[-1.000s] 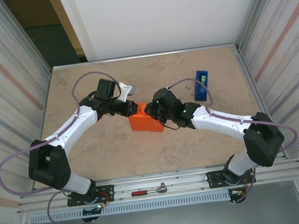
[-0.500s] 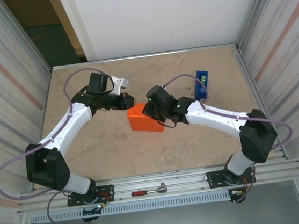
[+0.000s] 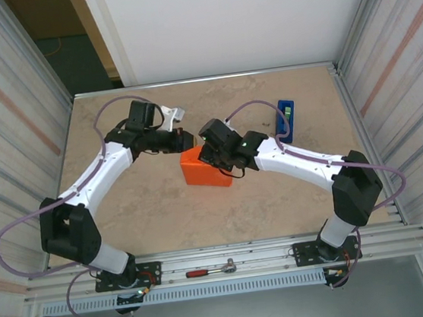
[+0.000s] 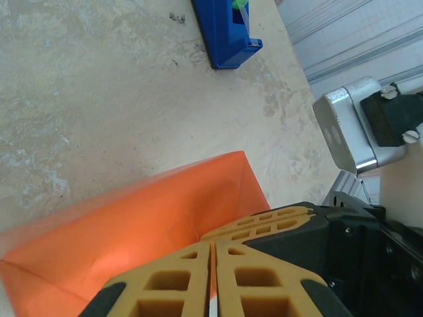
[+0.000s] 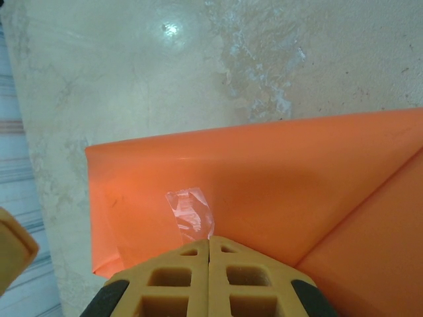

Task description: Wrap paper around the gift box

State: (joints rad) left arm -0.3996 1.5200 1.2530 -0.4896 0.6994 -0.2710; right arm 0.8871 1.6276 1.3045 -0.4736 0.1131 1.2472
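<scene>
**Both claws closed at the orange parcel, mid-table**

The paper [image 3: 207, 174] is folded into a box-shaped orange parcel that sits near the middle of the beige table [image 3: 164, 210]. The gift box is hidden under the paper, so none of its pattern can be seen. From above, the parcel lies at a slant and the 2 arms reach in toward it from either side.

The left claw [image 3: 183, 140] is at the far left corner of the parcel. In the left wrist view, its 2 yellow pads meet along a thin seam [image 4: 213, 243], so the claw is closed. A pale sliver sits low in that seam, and what it is cannot be told. The orange sheet [image 4: 152, 224] lies just beyond the tips, with a crisp folded corner pointing toward the far side of the table. Whether the tips touch the paper cannot be told.

The right claw [image 3: 213, 157] is over the far end of the parcel's top. In the right wrist view, its pads are pressed together with nothing between them [image 5: 209, 239]. The tips sit on or just above the orange surface [image 5: 277, 172]. A short strip of clear tape [image 5: 190, 211] is stuck on the paper right at the tips, a little to their left. A diagonal fold runs across the sheet to the right of the claw.

A blue tape dispenser [image 3: 284, 122] stands apart from the parcel on the far right of the table, and it also shows in the left wrist view [image 4: 227, 33].
</scene>
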